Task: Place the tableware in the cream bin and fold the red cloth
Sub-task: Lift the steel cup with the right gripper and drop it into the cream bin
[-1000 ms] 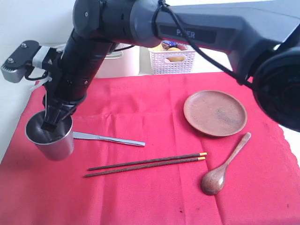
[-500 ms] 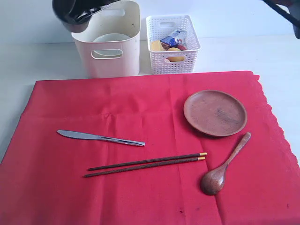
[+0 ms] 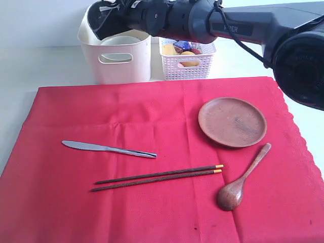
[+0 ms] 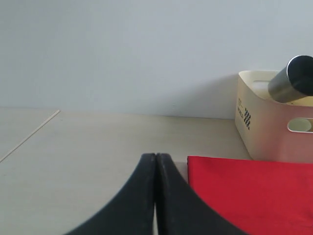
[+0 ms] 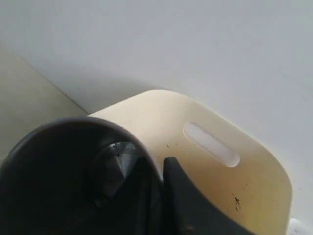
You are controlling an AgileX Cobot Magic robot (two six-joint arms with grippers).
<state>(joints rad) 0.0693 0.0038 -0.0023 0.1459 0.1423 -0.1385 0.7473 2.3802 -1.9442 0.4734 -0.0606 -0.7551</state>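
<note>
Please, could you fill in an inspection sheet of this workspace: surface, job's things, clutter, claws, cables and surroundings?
Surface: red cloth lies flat and unfolded on pale table.
Job's things: steel cup held tilted at cream bin; cream bowl inside bin; wooden plate, spoon, chopsticks and knife on cloth.
Clutter: white basket holding food, beside bin.
Claws: right claw shut on cup's rim; left claw shut, empty.
Cables: black cable along right arm.
Surroundings: plain pale wall.

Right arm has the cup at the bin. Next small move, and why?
Probably lower it slightly and open the right pincer. It grips the steel cup by its rim, tilted over the cream bin, where the cream bowl already sits.
</note>
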